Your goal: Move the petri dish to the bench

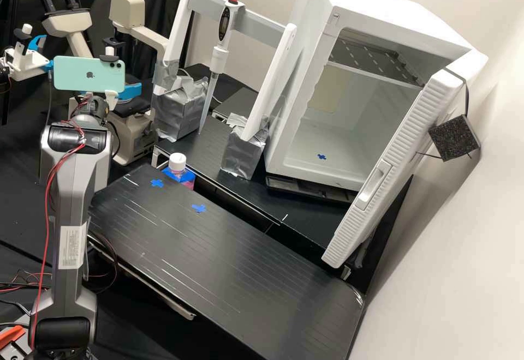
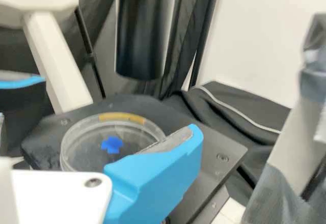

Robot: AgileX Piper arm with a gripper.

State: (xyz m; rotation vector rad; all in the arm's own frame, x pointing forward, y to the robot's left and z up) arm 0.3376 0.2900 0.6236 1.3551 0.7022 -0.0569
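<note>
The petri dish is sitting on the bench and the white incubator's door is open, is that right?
Not quite: the petri dish isn't on the bench. The wrist view shows it resting on the microscope's black stage. The white incubator's door is indeed open.

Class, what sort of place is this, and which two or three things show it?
Probably a biology laboratory: there is a microscope with a petri dish on its stage, and an upright pipette.

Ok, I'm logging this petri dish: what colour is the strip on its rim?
The strip is brownish yellow, clearest in the wrist view.
</note>
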